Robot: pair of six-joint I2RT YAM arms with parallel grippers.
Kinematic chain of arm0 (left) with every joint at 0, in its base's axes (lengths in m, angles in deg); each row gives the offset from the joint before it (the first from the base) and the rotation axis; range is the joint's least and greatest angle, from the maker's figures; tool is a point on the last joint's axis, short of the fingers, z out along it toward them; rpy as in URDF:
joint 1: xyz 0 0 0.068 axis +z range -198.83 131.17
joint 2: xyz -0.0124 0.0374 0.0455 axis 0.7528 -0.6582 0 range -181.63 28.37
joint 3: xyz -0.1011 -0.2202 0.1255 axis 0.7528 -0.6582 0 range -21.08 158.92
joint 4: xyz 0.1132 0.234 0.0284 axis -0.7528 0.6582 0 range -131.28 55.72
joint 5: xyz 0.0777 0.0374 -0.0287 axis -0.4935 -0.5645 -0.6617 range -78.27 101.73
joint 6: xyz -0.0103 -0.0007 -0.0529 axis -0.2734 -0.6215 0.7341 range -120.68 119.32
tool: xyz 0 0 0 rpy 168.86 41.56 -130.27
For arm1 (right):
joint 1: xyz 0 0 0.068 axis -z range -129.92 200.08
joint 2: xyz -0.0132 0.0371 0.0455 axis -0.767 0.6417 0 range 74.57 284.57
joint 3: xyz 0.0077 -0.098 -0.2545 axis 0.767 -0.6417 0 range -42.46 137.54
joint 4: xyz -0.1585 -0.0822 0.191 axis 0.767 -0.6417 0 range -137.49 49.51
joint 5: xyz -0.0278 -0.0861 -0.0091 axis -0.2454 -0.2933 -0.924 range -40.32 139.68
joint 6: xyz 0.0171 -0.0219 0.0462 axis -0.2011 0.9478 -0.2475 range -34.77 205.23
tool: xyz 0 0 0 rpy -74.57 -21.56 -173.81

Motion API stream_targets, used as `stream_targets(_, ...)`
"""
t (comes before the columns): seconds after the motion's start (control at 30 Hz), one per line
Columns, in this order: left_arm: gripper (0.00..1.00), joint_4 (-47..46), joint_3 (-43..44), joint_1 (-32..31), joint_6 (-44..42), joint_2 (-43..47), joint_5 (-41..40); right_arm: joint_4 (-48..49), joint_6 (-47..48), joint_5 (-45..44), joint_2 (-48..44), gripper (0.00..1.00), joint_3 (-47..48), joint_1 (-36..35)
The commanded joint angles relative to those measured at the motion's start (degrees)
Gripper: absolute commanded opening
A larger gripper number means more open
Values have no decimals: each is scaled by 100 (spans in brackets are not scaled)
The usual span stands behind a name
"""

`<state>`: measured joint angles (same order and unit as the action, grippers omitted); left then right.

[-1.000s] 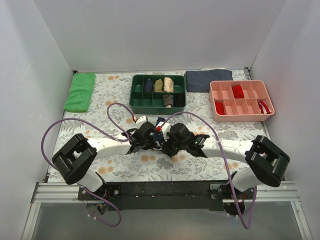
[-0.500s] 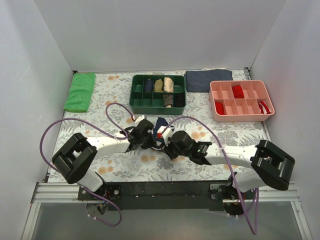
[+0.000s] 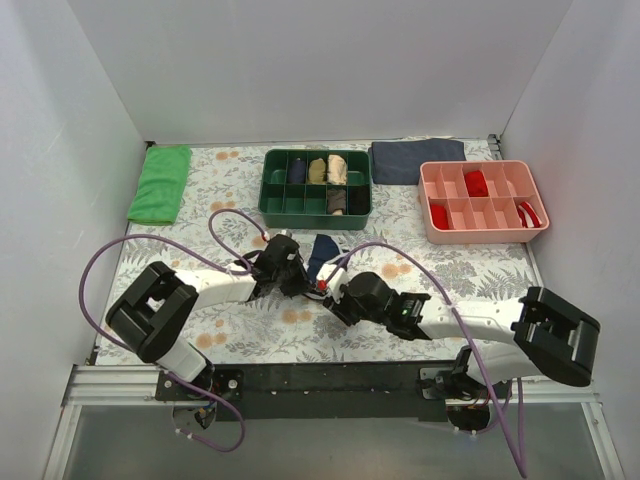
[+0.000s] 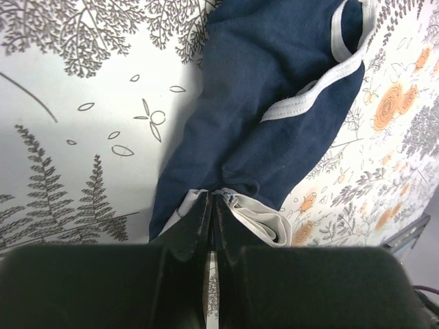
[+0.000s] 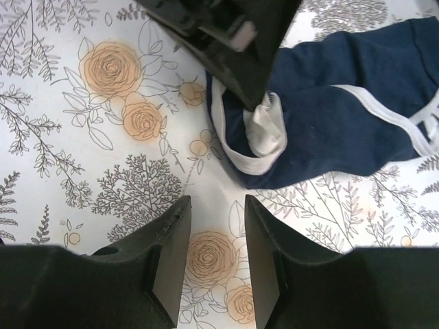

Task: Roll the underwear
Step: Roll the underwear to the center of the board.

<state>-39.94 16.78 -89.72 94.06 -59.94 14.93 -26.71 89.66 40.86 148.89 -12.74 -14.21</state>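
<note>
R gripper (image 5: 216,205), nearest, hangs low over the floral table (image 3: 200,205), jaws apart w/ nothing btwn them, just short of the near end of the underwear (image 5: 343,130). L gripper (image 4: 212,200) is clamped tight on that end, pinching the white-piped edge where pale lining shows. Underwear is navy w/ white piping, bunched lengthwise into a loose narrow fold, lying mid-table & running from the pinch twd the far side. Beyond it: green tray (image 3: 300,219) w/ rolled garments (image 3: 325,170); pink tray (image 3: 490,236) w/ red items (image 3: 476,183) far right; green cloth (image 3: 160,185) far left; grey-blue cloth (image 3: 415,160) at the back.
</note>
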Motion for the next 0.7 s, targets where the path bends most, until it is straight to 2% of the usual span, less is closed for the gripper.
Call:
stream_targets(0.0,0,59,-60,133,-96,-239,426,90,383,-225,310,45,385,-224)
stream_targets(0.43,0,112,98,449,-219,-652,954,186,1209,-1314,1162,45,816,-418)
stream_targets(0.67,0,147,203,546,-324,-731,1130,450,1306,-1464,1321,44,755,-417)
